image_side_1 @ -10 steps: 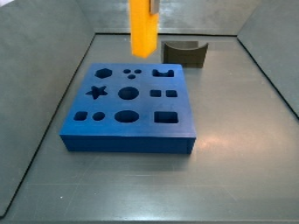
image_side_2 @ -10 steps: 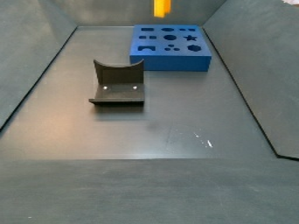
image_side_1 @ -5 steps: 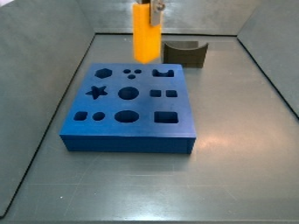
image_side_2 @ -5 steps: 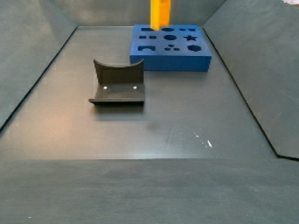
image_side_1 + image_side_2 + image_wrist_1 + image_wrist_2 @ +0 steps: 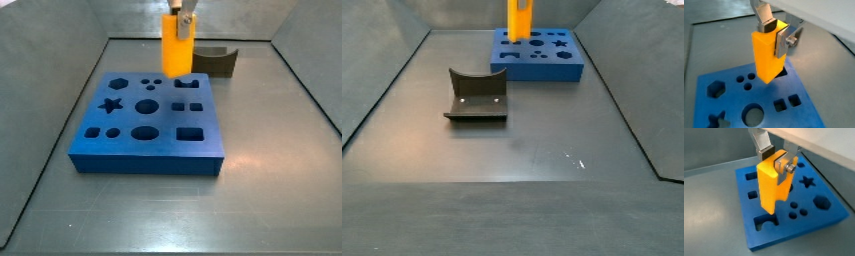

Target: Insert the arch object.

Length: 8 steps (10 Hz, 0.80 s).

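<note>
The arch object (image 5: 769, 52) is a bright orange elongated block, held upright. My gripper (image 5: 775, 31) is shut on its upper end; it also shows in a wrist view (image 5: 777, 160). The block's lower end hangs just above the blue board (image 5: 807, 112), over a cutout near its edge, apparently apart from the board. In both side views the orange block (image 5: 178, 46) (image 5: 519, 20) stands vertical over the board's far part (image 5: 147, 150) (image 5: 563, 70). The board has several shaped holes: star, circles, squares, hexagon.
A dark grey block with a curved notch (image 5: 213, 60) sits beyond the board; in a side view (image 5: 477, 95) it lies on the grey floor left of the board. Grey walls surround the floor.
The gripper with the orange block has moved sideways along the board's far part and come lower, closer to the board.
</note>
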{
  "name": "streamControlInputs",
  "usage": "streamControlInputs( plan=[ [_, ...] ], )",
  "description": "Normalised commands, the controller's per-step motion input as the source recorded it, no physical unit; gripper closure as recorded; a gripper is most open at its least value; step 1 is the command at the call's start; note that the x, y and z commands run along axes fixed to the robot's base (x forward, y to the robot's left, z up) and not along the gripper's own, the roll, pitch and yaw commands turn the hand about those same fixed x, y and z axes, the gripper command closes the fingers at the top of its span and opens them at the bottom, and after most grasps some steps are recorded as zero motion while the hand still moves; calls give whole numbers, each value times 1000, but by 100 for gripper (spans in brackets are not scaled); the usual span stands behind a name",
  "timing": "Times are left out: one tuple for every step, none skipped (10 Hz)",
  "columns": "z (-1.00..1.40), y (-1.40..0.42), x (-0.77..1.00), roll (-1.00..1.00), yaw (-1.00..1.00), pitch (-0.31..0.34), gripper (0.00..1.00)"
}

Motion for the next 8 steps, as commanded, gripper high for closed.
streamControlInputs(
  plan=[
    [-251, 111, 194, 0, -946, -13, 100],
    [-269, 106, 186, 0, -954, -1, 100],
    [-283, 97, 154, 0, -969, 0, 100],
    [-280, 89, 146, 0, -974, 0, 100],
    [-269, 86, 146, 0, -977, 0, 100],
    [-231, 86, 163, 0, -963, -19, 100],
    [-226, 240, 334, 0, -783, 0, 100],
    [-180, 126, 171, 41, -291, 0, 100]
  ],
)
